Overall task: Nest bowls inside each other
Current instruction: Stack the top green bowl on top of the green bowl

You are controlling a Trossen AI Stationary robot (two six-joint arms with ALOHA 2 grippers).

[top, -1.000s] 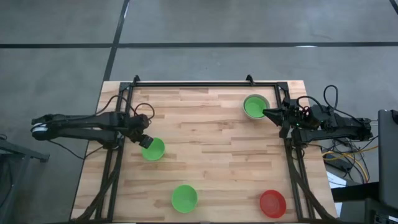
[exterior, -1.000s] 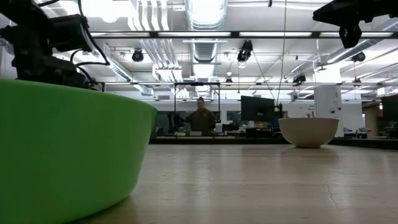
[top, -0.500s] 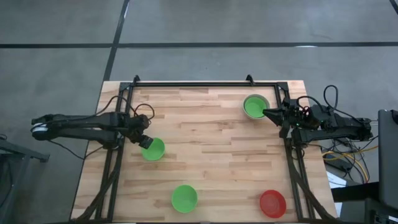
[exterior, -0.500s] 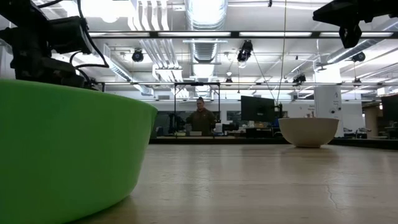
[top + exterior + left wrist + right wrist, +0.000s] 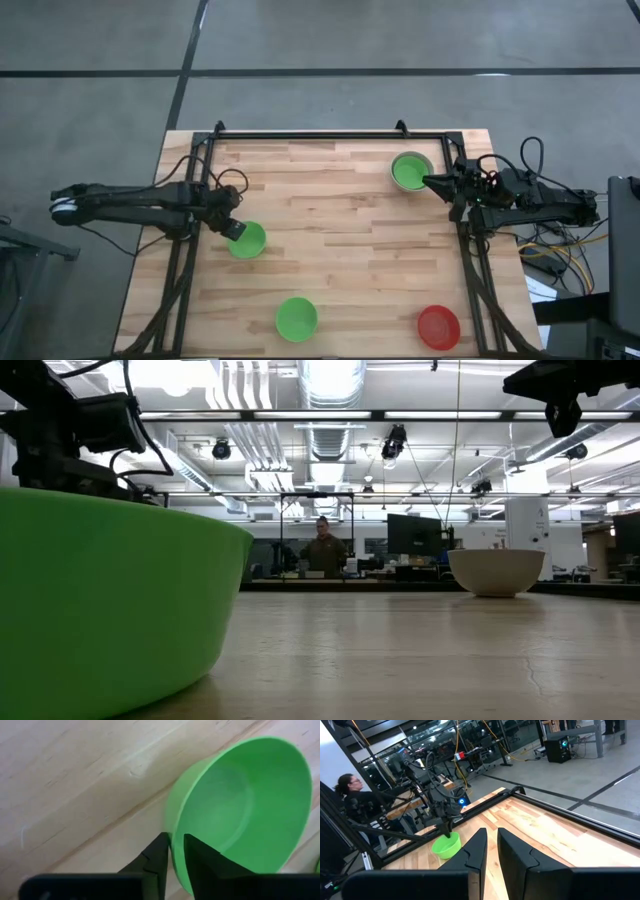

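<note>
The rim of a green bowl (image 5: pixel 240 810) at the table's (image 5: pixel 340 230) left-middle is pinched between the narrowed left gripper (image 5: pixel 172 855) fingers. The right gripper (image 5: pixel 430 181), narrow and empty, is held beside the green-in-grey nested bowls (image 5: pixel 410 170) at the far right.

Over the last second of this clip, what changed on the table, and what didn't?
The left gripper closed its fingers onto the near rim of the bright green plastic bowl at the wooden table's left side; that bowl has not visibly moved. The right gripper stayed beside the green bowl nested in the pale grey-white bowl. The other green bowl and the red bowl lie where they were.
</note>
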